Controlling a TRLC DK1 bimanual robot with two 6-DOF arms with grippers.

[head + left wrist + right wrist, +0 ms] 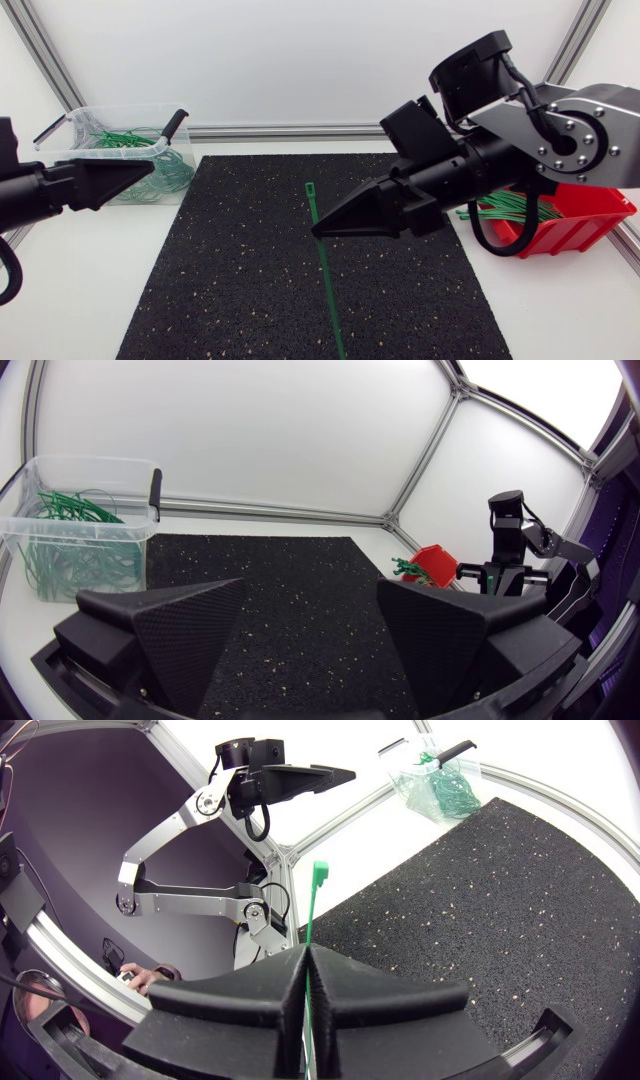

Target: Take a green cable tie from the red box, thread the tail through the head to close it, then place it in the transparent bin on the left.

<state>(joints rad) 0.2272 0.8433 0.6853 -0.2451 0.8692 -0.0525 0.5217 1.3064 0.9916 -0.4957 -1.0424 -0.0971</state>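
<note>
Right tool (305, 956) up close: both wedge fingers are pressed together on the green cable tie (316, 905), pinching it from two sides. The square head pokes out just beyond the fingertips and the long tail trails back under the tool. From above, this tool hovers over the middle of the black mat (250, 280), and the tie runs straight from there toward the mat's near edge. Whether the tail touches the mat, I cannot tell.

Moving outward, the left tool (310, 595) sits off the mat's left edge with its fingers spread wide and nothing between them. The transparent bin (110, 110) stands at the mat's far left corner with green ties already inside. The red box (590, 225) is off the mat's right edge, behind the right arm, with more ties in it.

So the pick looks done and threading is the step in hand. The tie is one straight, unclosed strip. Next, I reckon the left tool has to come across, take the tail and curl it round. The tip then has to be lined up squarely with that small head slot, which leaves little room for error.
</note>
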